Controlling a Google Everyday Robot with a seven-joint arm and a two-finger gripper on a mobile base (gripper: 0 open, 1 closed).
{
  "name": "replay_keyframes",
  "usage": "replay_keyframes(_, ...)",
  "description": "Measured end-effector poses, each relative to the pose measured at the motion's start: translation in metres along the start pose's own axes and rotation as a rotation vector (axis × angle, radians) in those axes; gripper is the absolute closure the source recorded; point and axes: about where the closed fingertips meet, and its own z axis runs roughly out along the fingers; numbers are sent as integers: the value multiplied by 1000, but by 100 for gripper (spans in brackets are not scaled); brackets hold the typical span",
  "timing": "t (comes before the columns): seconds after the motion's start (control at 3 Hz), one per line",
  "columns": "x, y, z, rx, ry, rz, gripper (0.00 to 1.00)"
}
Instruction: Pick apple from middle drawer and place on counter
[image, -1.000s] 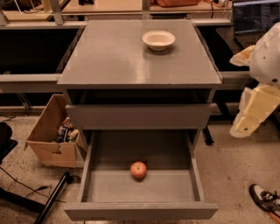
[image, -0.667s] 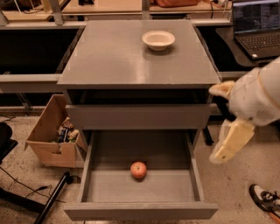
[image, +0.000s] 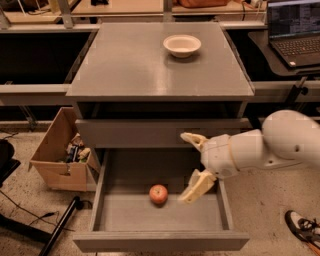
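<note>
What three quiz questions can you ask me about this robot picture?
1. True or false: the apple sits on the counter.
2. What sits on the counter? A) white bowl B) banana C) cup
3. Fill in: the gripper, fingers open, hangs over the open middle ____.
Key: 1 false, it lies in the middle drawer; 2 A; 3 drawer.

We see the counter (image: 135, 65) smooth grey with a faint sheen, the middle drawer (image: 160, 241) matt grey, the apple (image: 158, 194) glossy-skinned, the gripper (image: 194, 165) smooth cream plastic, its 2 fingers spread above the drawer's right side, a matt white bowl (image: 182, 45), a rough cardboard box (image: 55, 167)
</note>
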Motion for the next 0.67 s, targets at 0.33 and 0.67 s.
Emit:
replay_keyframes(0.33, 4, -49, 56, 85, -162, -16, 0)
replay_keyframes(0.67, 28, -64, 71, 134, -172, 24, 0)
